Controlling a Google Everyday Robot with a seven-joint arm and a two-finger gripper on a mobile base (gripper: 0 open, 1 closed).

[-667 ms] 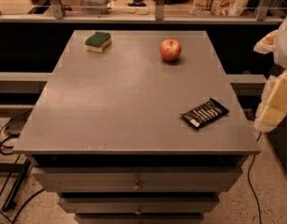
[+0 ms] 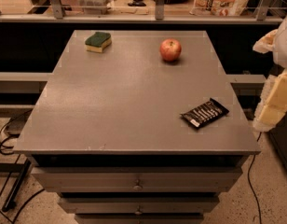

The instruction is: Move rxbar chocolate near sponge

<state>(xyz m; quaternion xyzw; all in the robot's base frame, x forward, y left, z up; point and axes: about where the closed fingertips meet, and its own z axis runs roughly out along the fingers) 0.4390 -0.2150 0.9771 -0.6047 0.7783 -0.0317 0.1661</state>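
The rxbar chocolate (image 2: 204, 113), a flat black wrapper with white lettering, lies at an angle near the table's right front edge. The sponge (image 2: 98, 41), dark green top over a yellow body, sits at the table's far left. They are far apart, at opposite corners. My gripper (image 2: 275, 101) shows as pale cream parts at the right edge of the camera view, off the table's right side, to the right of the bar and not touching it. It holds nothing that I can see.
A red apple (image 2: 170, 49) stands at the far right of the grey table (image 2: 125, 101). Drawers are below the front edge. A counter with rails and packages runs behind the table. Cables lie on the floor at the left.
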